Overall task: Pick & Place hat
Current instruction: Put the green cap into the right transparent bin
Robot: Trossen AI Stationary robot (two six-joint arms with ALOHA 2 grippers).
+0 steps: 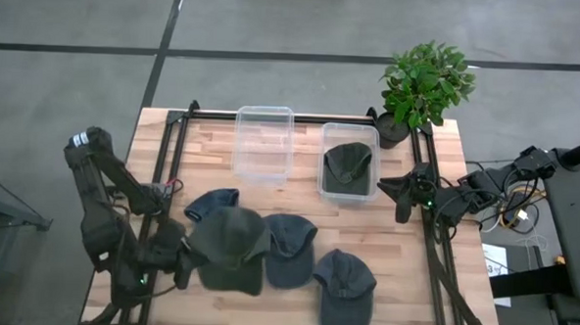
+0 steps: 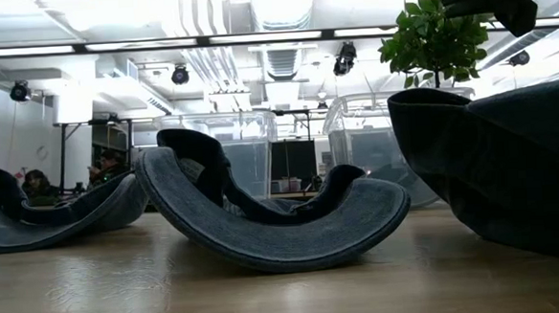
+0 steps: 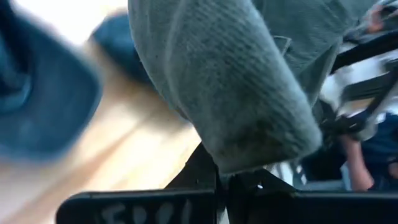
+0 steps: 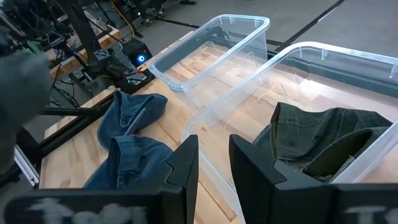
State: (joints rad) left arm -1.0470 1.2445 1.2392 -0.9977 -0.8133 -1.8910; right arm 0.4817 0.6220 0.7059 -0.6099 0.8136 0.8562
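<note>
My left gripper point(image 1: 186, 261) is at the table's near left and shut on a dark green hat point(image 1: 230, 243), which covers parts of the hats beneath it. In the left wrist view the hat point(image 3: 236, 81) stretches forward from the fingers. Another green hat point(image 1: 349, 167) lies inside the right clear bin point(image 1: 324, 154). Three blue hats lie on the table: one point(image 1: 213, 202) behind the held hat, one point(image 1: 291, 249) at the middle and one point(image 1: 344, 287) near the front edge. My right gripper point(image 1: 402, 194) hovers open beside the right bin, and its fingers point(image 4: 214, 165) touch nothing. My left gripper pinches the green hat between its two fingers by an edge of the fabric point(image 3: 249, 160). It comes from the table's left, slanting down. The hat extends away from the fingers toward the table's middle and appears raised above the blue hats. The fingers hide the exact spot.
An empty clear bin point(image 1: 262, 142) stands to the left of the filled one. A potted plant point(image 1: 426, 85) stands at the far right corner. Black frame rails point(image 1: 433, 247) run along the table's sides and far edge. Bare wood point(image 1: 403, 275) shows at the near right.
</note>
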